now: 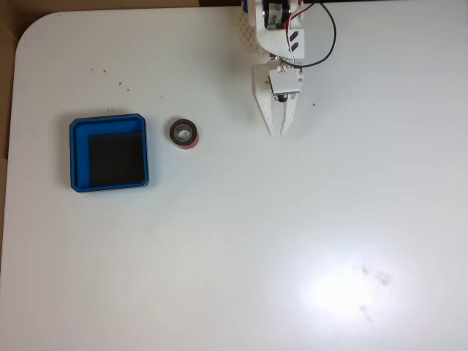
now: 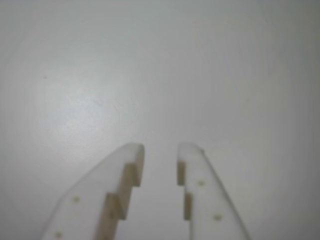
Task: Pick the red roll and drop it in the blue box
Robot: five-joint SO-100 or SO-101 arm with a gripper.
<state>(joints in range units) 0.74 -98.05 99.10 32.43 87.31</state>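
Note:
In the fixed view the red roll (image 1: pixel 184 134) stands on the white table with its dark top face up, just right of the blue box (image 1: pixel 80 157), a shallow square tray with a black floor and nothing in it. My white gripper (image 1: pixel 281 130) points down the picture from the arm at the top edge, well to the right of the roll and apart from it. In the wrist view the gripper (image 2: pixel 160 156) hovers over bare table, its fingertips (image 2: pixel 134 156) a narrow gap apart with nothing between them.
The white table (image 1: pixel 292 241) stretches wide below and right of the arm. Its rounded corner and left edge lie near the box. Red and black cables (image 1: pixel 325 33) loop beside the arm's base at the top.

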